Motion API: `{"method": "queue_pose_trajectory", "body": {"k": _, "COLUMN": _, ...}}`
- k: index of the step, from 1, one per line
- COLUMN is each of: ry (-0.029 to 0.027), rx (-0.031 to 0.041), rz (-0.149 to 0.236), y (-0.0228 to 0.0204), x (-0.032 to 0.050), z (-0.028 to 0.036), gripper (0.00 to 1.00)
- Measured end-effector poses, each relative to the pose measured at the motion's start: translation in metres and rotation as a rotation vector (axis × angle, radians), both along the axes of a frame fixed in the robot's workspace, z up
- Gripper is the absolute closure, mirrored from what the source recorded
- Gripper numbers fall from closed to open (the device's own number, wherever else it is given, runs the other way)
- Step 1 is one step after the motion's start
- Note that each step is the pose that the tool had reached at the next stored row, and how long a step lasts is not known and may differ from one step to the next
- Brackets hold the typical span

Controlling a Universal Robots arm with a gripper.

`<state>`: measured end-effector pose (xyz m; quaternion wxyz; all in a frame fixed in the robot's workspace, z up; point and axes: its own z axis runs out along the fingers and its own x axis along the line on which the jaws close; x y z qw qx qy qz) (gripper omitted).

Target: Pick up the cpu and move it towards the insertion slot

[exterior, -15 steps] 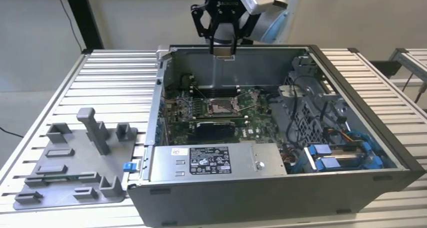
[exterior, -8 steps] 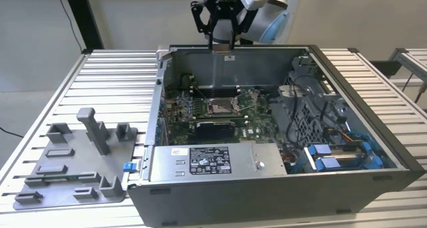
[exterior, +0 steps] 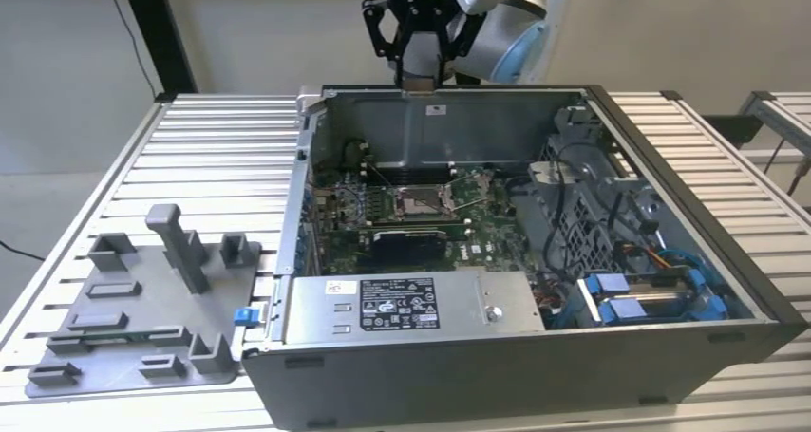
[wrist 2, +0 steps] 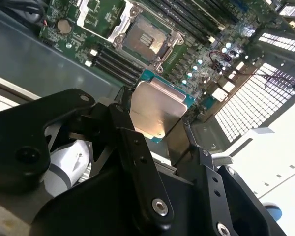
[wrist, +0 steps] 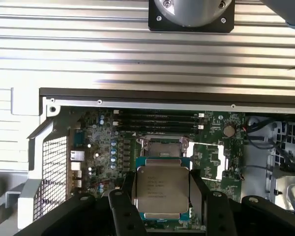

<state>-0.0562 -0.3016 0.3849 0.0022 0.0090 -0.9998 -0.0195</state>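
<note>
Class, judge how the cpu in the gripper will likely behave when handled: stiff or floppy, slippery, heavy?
Probably stiff: the cpu looks flat though the gripper pinches only its edges. Its smooth metallic top may prove slippery. Thin and small, so likely light.

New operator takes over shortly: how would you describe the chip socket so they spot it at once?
Look inside the open computer case, at the green circuit board on its floor. Near the board's middle sits the socket: small, square, shiny metal frame, brownish centre, unlike the larger black recess beside it.
</note>
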Motion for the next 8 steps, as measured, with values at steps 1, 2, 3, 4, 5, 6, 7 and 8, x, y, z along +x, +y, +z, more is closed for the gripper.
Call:
{"method": "queue_pose_trajectory", "body": {"k": 1, "ry": -0.0001, "rx": 0.0001, "rz": 0.000, "y": 0.0000, "x": 0.0000, "z": 0.0000, "gripper": 1.00}}
{"method": "queue_pose_trajectory", "body": {"k": 2, "ry": 0.0000, "rx": 0.0000, "rz": 0.000, "y": 0.0000, "x": 0.0000, "z": 0.0000, "gripper": 1.00}}
{"method": "queue_pose_trajectory", "body": {"k": 3, "ry": -0.0001, "rx": 0.0001, "rz": 0.000, "y": 0.0000, "x": 0.0000, "z": 0.0000, "gripper": 1.00}}
{"method": "queue_pose_trajectory", "body": {"k": 4, "ry": -0.0001, "rx": 0.0001, "rz": 0.000, "y": 0.0000, "x": 0.0000, "z": 0.0000, "gripper": 1.00}}
{"method": "queue_pose_trajectory", "body": {"k": 5, "ry": -0.0001, "rx": 0.0001, "rz": 0.000, "y": 0.0000, "x": 0.0000, "z": 0.0000, "gripper": 1.00}}
{"method": "queue_pose_trajectory", "body": {"k": 6, "ry": -0.0001, "rx": 0.0001, "rz": 0.000, "y": 0.0000, "x": 0.0000, "z": 0.0000, "gripper": 1.00}}
{"method": "queue_pose_trajectory", "body": {"k": 7, "ry": 0.0000, "rx": 0.0001, "rz": 0.000, "y": 0.0000, "x": 0.0000, "z": 0.0000, "gripper": 1.00}}
{"method": "queue_pose_trajectory", "body": {"k": 8, "ry": -0.0001, "rx": 0.0001, "rz": 0.000, "y": 0.0000, "x": 0.0000, "z": 0.0000, "gripper": 1.00}}
